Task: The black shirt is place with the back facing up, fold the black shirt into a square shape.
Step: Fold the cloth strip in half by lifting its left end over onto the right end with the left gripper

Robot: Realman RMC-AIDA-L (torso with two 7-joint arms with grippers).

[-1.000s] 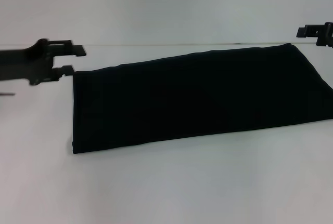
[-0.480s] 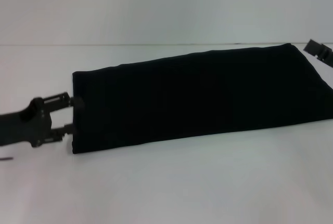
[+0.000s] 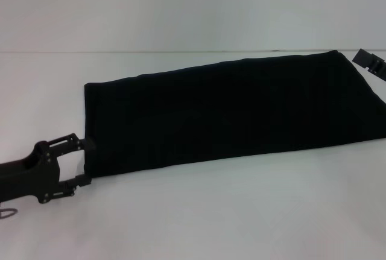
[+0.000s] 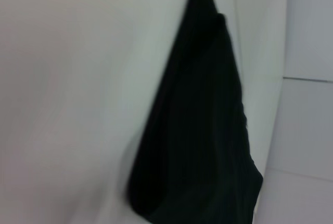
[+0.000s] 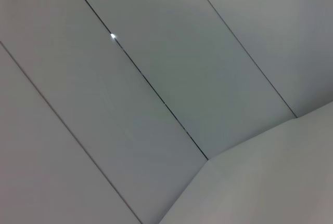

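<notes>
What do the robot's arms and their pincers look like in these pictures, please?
The left pincer is matte black, with two thin, bracket-like fingers on a blocky black wrist housing; a small grey cable loop hangs beneath the arm. Only a black, angular piece of the right pincer shows. No markings are visible.

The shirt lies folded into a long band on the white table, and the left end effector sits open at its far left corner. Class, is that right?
Not quite. The head view shows the left end effector open at the shirt's near left corner, not the far one. The rest holds: the shirt lies folded into a long band on the white table.
</notes>
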